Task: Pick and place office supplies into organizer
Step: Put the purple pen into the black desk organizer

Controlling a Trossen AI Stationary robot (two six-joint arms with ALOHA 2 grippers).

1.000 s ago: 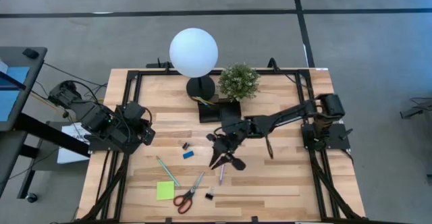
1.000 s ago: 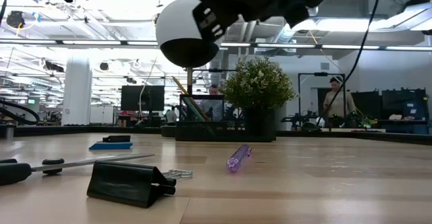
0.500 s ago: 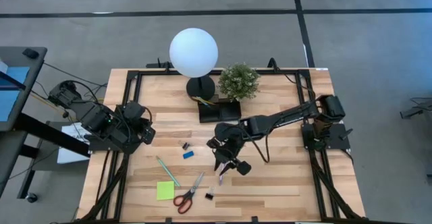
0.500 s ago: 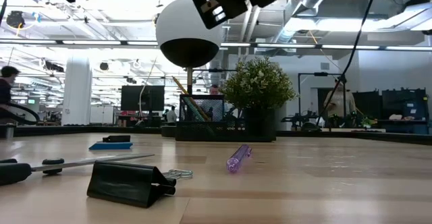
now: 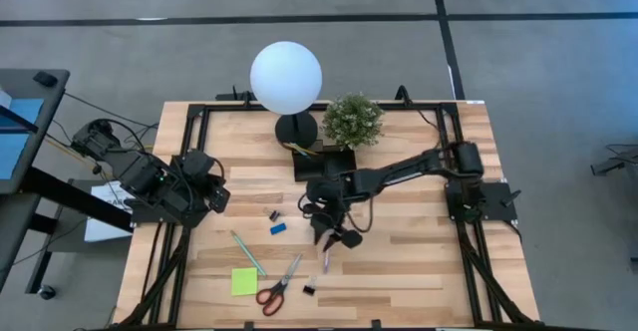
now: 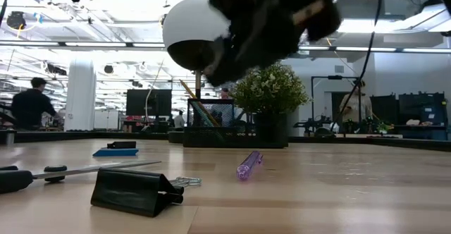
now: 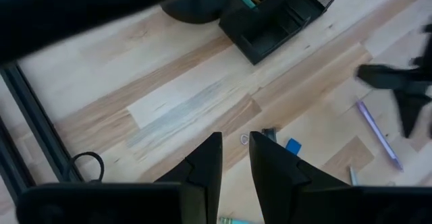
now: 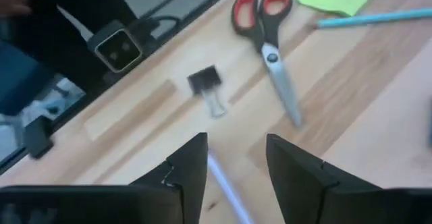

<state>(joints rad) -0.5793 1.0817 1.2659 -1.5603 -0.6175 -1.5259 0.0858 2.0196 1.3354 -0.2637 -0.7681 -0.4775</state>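
My right gripper (image 5: 330,237) hangs open over the middle of the table, fingers pointing down, just above the purple pen (image 5: 325,260). In its wrist view the pen (image 8: 226,187) lies between the two fingers, untouched. Near the table's front lie the red-handled scissors (image 5: 278,285), the lime-green sticky pad (image 5: 244,281), a teal pen (image 5: 247,252) and a black binder clip (image 5: 309,289). The blue eraser (image 5: 278,228) and a second clip (image 5: 272,213) lie farther back. The black organizer (image 5: 325,162) stands by the plant with pencils in it. My left gripper (image 5: 215,197) waits at the left edge, narrowly open.
The lamp with its white globe (image 5: 286,77) and round black base (image 5: 296,129) stands beside the potted plant (image 5: 352,120) at the far edge, right behind the organizer. Bare wood lies to the right of the purple pen. People show in the room beyond the table.
My right gripper has come down toward the purple pen while shifting a little toward the table's left, and has turned about its wrist. The supplies lie where they were.
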